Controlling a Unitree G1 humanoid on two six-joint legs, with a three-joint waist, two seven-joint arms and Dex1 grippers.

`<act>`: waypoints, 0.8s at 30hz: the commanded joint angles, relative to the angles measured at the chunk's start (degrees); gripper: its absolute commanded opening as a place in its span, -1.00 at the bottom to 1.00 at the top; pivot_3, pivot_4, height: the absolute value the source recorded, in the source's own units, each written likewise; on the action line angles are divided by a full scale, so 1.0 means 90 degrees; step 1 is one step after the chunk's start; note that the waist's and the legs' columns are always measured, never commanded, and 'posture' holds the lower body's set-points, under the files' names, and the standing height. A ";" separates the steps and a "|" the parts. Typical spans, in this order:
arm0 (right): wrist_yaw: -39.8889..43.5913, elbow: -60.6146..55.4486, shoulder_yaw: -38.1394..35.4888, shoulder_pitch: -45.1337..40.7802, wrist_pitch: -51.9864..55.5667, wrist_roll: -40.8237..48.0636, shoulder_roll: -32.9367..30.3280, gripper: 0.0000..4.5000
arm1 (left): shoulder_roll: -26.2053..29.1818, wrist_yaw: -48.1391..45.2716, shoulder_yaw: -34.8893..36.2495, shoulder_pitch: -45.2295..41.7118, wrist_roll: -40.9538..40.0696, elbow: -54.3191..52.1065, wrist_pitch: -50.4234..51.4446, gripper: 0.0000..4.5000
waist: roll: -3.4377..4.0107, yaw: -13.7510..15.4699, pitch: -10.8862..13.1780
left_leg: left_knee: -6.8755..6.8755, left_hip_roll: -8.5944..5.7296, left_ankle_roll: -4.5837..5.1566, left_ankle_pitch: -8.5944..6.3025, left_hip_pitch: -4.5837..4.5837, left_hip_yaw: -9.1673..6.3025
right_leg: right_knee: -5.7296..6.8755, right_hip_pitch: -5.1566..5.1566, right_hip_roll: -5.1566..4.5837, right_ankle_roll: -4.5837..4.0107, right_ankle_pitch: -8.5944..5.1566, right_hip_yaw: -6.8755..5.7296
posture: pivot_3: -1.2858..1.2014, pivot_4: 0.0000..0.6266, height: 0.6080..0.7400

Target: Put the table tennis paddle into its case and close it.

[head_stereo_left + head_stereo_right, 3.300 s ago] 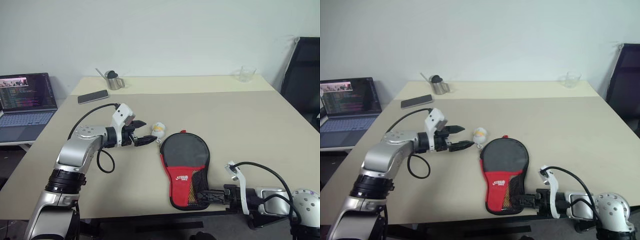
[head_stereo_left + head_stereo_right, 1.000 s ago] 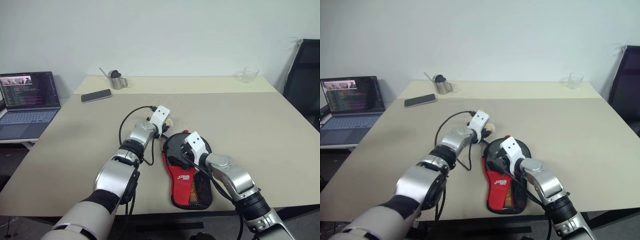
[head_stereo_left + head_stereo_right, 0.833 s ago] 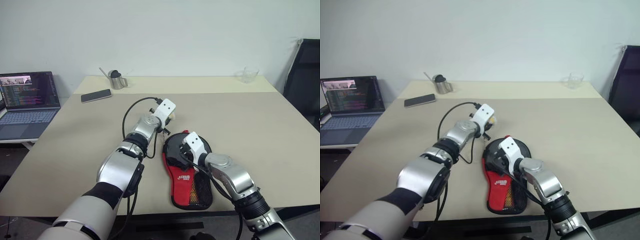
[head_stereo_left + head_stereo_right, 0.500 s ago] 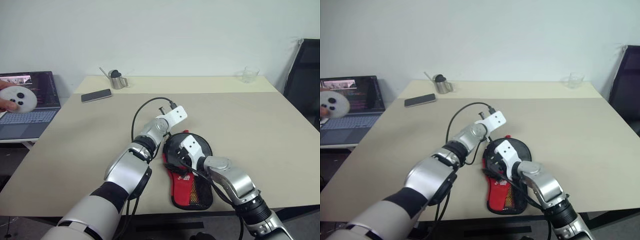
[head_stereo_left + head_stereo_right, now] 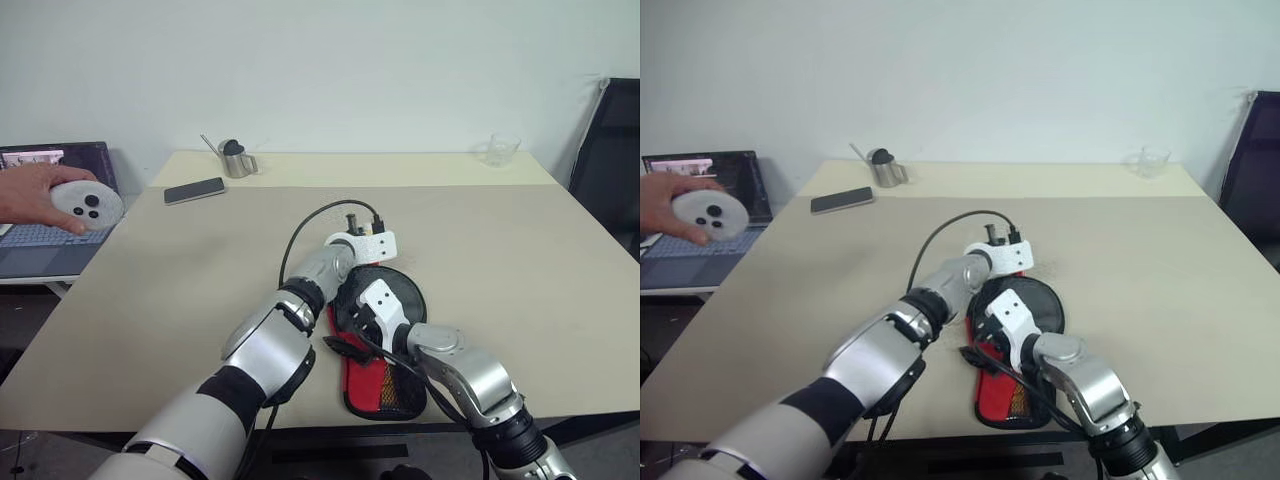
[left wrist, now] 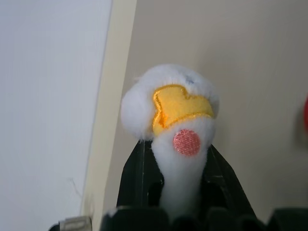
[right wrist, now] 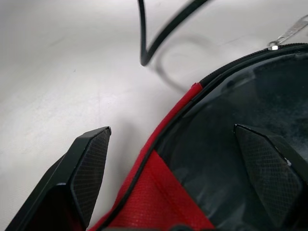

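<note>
Left gripper [image 6: 178, 192] jaws clamped on white fluffy charm [image 6: 171, 103], right gripper [image 7: 185, 178] jaws wide open straddling the case [image 5: 385, 330] edge, paddle probably inside, on worktop [image 5: 520, 250]

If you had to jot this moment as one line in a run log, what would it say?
left gripper: shut on fluffy ball charm | right gripper: open, straddling case edge | table: case lies flat

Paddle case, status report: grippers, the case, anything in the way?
Left gripper shut on the fluffy ball charm. Right gripper open, straddling the case edge. Cable loops nearby.
</note>
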 commanded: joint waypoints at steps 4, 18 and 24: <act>-0.0125 -0.0227 -0.0014 0.0182 0.0203 0.0140 0.0126 1.00 | -0.0228 0.0186 0.0078 -0.0321 0.0016 -0.0123 -0.0236 -0.89 | 0.0000 -0.0001 0.0000 | 0.0000 0.0001 0.0000 0.0000 0.0000 -0.0001 | 0.0001 0.0000 0.0000 0.0000 0.0000 -0.0001 | 0.03 -0.52 1.00; -0.0359 -0.0479 0.0017 0.0370 0.0391 0.0194 0.0316 1.00 | -0.0886 0.0237 0.0040 -0.0340 0.0030 -0.0136 -0.0485 -0.89 | 0.0000 0.0017 0.0000 | 0.0001 -0.0001 0.0000 0.0000 -0.0003 -0.0002 | -0.0001 0.0001 0.0000 0.0000 0.0000 -0.0008 | 0.03 -0.52 1.00; -0.0473 -0.0570 0.0033 0.0428 0.0446 0.0275 0.0347 1.00 | -0.1035 0.0201 -0.0044 -0.0327 0.0101 -0.0131 -0.0562 -0.89 | 0.0000 0.0020 0.0000 | 0.0001 -0.0002 0.0000 0.0000 -0.0004 -0.0002 | -0.0001 0.0001 -0.0001 0.0000 0.0000 -0.0009 | 0.03 -0.52 1.00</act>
